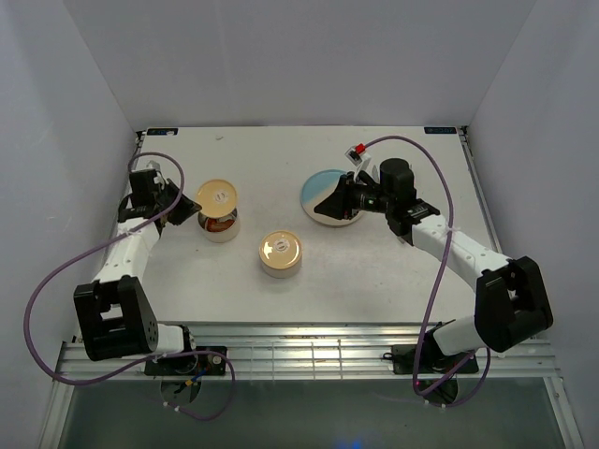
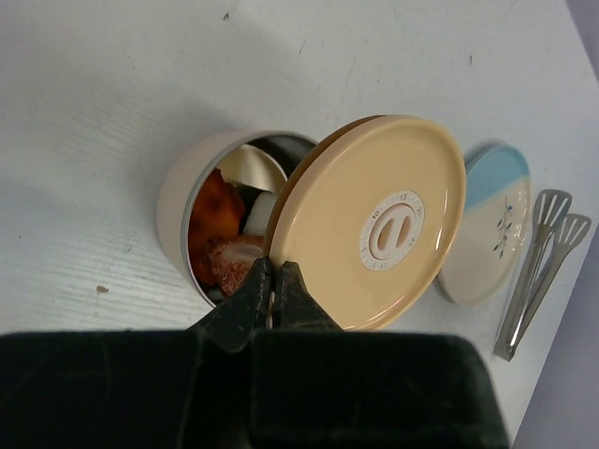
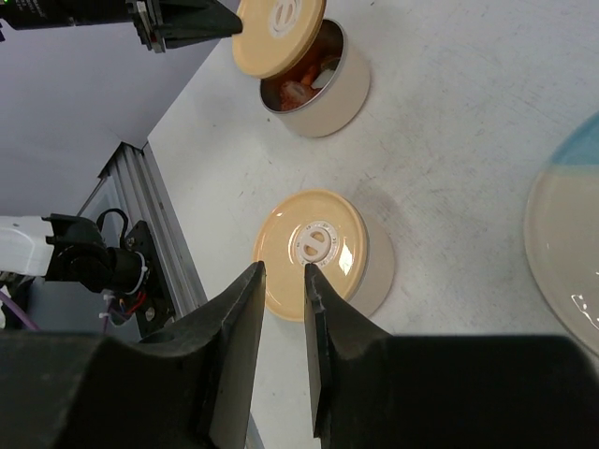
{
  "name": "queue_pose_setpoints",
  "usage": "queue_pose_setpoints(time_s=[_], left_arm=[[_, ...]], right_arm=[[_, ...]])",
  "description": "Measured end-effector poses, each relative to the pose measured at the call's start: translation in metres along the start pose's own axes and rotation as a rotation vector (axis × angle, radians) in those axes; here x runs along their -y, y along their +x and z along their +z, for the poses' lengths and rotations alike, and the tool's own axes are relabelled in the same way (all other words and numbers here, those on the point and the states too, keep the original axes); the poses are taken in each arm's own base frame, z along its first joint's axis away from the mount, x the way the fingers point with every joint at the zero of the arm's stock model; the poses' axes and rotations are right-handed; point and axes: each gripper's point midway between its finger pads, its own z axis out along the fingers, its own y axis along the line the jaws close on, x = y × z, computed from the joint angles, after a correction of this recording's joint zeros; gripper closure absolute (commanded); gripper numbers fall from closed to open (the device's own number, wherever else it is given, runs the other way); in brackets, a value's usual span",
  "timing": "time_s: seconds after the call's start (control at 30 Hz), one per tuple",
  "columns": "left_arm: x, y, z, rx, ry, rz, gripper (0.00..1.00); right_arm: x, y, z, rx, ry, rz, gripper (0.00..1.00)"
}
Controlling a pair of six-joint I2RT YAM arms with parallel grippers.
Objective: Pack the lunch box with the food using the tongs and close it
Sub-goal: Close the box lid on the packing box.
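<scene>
One tin of the lunch box [image 1: 219, 227] stands open at the left with brown, orange-red and white food [image 2: 223, 236] inside. My left gripper [image 2: 274, 267] is shut on the rim of its pale-yellow lid [image 2: 374, 220], holding it tilted over the tin's mouth [image 3: 309, 79]. The second tin [image 1: 280, 254] sits in the middle, its lid [image 3: 314, 245] on. My right gripper [image 3: 284, 271] hangs above the plate, slightly open and holding nothing. The tongs [image 2: 538, 267] lie beyond the plate; in the top view the right arm hides them.
The cream-and-light-blue plate [image 1: 328, 196] lies at centre right, partly under my right gripper [image 1: 329, 204]. White walls close in the table on three sides. A metal rail [image 3: 154, 215] runs along the near edge.
</scene>
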Motion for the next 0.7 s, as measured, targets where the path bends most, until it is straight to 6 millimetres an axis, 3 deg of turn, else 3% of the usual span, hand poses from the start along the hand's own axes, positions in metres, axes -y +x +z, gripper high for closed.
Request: queue_pose_setpoints(time_s=[0.2, 0.5, 0.63, 0.67, 0.7], left_arm=[[-0.005, 0.025, 0.006, -0.05, -0.018, 0.017, 1.0], [-0.03, 0.035, 0.011, -0.043, -0.11, 0.011, 1.0], [-0.032, 0.034, 0.012, -0.037, -0.123, 0.013, 0.86], [-0.032, 0.034, 0.012, -0.038, -0.124, 0.012, 0.79], [-0.033, 0.035, 0.012, -0.038, -0.126, 0.014, 0.61]], right_arm=[[0.001, 0.0, 0.0, 0.002, 0.004, 0.0, 0.7], [0.0, 0.002, 0.003, -0.003, 0.003, -0.001, 0.68], [0.001, 0.008, 0.007, -0.021, 0.003, 0.007, 0.67], [0.002, 0.009, 0.008, -0.025, 0.006, 0.01, 0.67], [0.003, 0.01, 0.009, -0.027, 0.01, 0.012, 0.66]])
